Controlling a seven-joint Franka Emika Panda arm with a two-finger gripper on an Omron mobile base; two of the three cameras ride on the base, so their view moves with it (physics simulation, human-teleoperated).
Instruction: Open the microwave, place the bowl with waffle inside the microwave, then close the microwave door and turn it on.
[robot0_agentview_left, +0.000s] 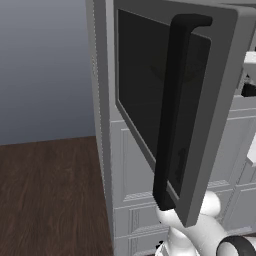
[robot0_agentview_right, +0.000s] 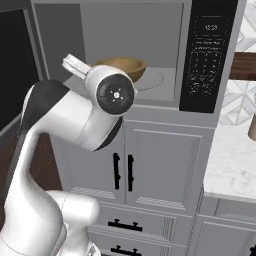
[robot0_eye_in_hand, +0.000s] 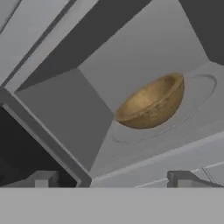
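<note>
**Bowl in, door wide open — the close is the risky part**

The bowl (robot0_eye_in_hand: 151, 103) sits inside the microwave (robot0_agentview_right: 135, 55) on the round turntable plate (robot0_eye_in_hand: 201, 87), rim up, roughly centred, apart from every wall. Can't make out a waffle in it from here; the inside looks plain wood-coloured.

The gripper (robot0_eye_in_hand: 111, 177) hangs just outside the cavity mouth, looking in. Jaws are spread with nothing between them, both tips (robot0_eye_in_hand: 43, 178) well apart.

The microwave door (robot0_agentview_left: 210, 100) is swung far out to the left. Its glass faces away from the cabinet and its long black bar handle (robot0_agentview_left: 172, 110) runs top to bottom, so the door's long axis for pushing is vertical, with the hinge edge against the microwave body.

What could go wrong, as I judge it:
- The arm's wrist and gripper are right in front of the opening; swinging the door now would trap them or knock the arm.
- A push near the hinge side gives little leverage, and the door may stop short of latching.
- The control panel (robot0_agentview_right: 207, 55) is on the right; a sloppy press could hit the wrong key.
- Any reach back inside could nudge the bowl.
</note>
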